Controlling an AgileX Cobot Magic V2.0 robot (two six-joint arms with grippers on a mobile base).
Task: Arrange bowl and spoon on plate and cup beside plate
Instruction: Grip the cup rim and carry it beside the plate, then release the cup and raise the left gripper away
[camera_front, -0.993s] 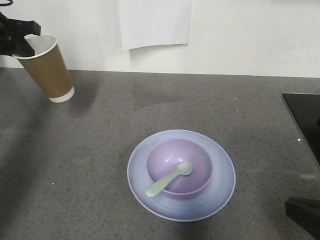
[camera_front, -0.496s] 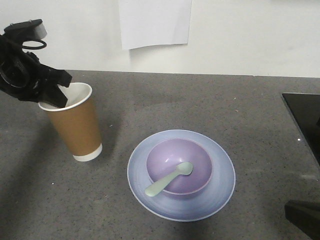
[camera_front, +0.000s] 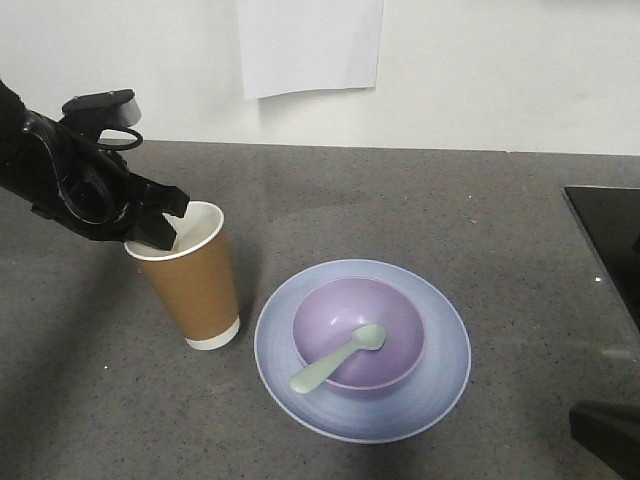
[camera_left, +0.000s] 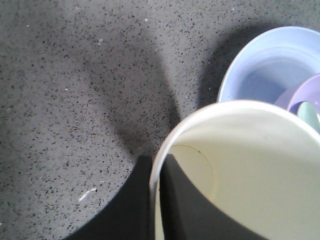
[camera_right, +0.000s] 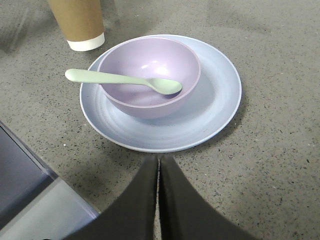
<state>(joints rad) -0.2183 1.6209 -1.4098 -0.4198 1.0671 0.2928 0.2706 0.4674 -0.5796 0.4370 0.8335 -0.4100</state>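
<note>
Setting the cup (camera_front: 190, 277) down just beside the plate (camera_front: 440, 385): left fingers (camera_front: 160, 228) clamp its rim. Lower until its base sits flat on the bench (camera_front: 420, 200), then open straight outward, avoiding tipping.

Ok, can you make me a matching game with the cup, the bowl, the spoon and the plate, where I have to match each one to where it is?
Things:
1. cup
2. bowl
3. spoon
4. plate

Places:
A. lying in the purple bowl with its handle poking over the rim
B. flat on the grey table, under the bowl
C. sitting in the middle of the plate
D. tilted over the table just beside the plate, held at its rim by the left gripper

Right pairs: 1-D, 2-C, 3-A, 4-B
</note>
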